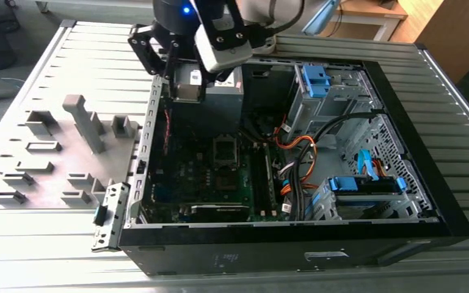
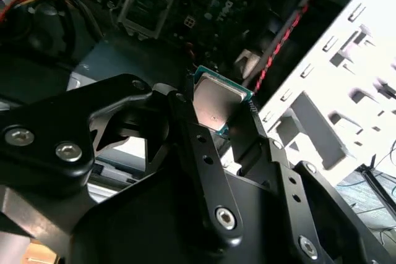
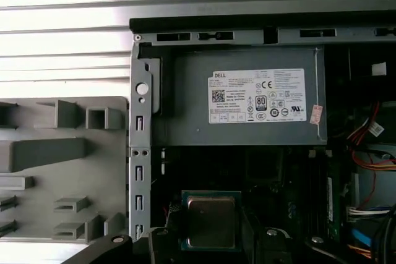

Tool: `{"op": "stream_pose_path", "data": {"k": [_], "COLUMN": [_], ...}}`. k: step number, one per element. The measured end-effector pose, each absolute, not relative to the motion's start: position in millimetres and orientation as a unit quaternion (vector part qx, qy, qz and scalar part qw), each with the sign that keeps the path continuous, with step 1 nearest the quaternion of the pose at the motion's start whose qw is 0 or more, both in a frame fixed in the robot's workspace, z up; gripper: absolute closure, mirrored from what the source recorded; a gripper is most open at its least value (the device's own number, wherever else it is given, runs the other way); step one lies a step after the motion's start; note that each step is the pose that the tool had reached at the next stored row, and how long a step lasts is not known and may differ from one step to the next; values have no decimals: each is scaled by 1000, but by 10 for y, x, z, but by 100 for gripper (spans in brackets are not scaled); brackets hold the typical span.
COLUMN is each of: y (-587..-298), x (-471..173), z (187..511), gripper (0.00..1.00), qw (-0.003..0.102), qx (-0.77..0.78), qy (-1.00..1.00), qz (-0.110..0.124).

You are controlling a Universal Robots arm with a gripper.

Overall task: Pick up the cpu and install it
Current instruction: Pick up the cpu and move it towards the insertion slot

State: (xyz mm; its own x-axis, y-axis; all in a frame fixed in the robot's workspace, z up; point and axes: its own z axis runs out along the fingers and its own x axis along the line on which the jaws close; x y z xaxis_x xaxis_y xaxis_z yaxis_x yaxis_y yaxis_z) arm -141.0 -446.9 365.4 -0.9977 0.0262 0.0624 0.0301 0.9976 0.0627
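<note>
The cpu [image 2: 216,98] is a small flat square chip with a dull tan-grey face and a green rim. My gripper [image 2: 218,114] is shut on it, one black finger [image 2: 185,122] against each side edge. In the first wrist view the cpu [image 3: 210,221] hangs above the dark motherboard, just in front of the grey power-supply box [image 3: 247,97]. In the exterior view the gripper [image 1: 187,91] holds the cpu [image 1: 187,93] over the far left corner of the open computer case [image 1: 430,201]. The open metal-framed socket [image 1: 225,148] lies on the motherboard, nearer the camera than the gripper; the second wrist view shows the socket [image 2: 145,1] too.
A grey fixture plate [image 1: 63,152] with blocky holders lies at the exterior view's left of the case. Inside the case are orange cables [image 1: 300,152], blue drive brackets [image 1: 365,183] and a metal drive cage [image 1: 332,91]. The case's metal side wall [image 3: 139,153] runs close beside the gripper.
</note>
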Motion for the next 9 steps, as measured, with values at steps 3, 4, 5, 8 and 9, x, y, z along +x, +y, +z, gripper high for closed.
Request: {"op": "stream_pose_path", "data": {"k": [3,4,5,8,9], "y": [-4470,-4470,-4470,-4470,-4470], "x": [-1315,-1285,-1253,-1147,-1111], "z": [3652,3651,3651,3649,3649], "gripper": [53,53,53,53,53], "qw": [31,31,31,31,31], "qx": [-14,-14,-14,-14,-14], "qy": [-999,-999,-999,-999,-999], "qz": [-32,-32,-32,-32,-32]}}
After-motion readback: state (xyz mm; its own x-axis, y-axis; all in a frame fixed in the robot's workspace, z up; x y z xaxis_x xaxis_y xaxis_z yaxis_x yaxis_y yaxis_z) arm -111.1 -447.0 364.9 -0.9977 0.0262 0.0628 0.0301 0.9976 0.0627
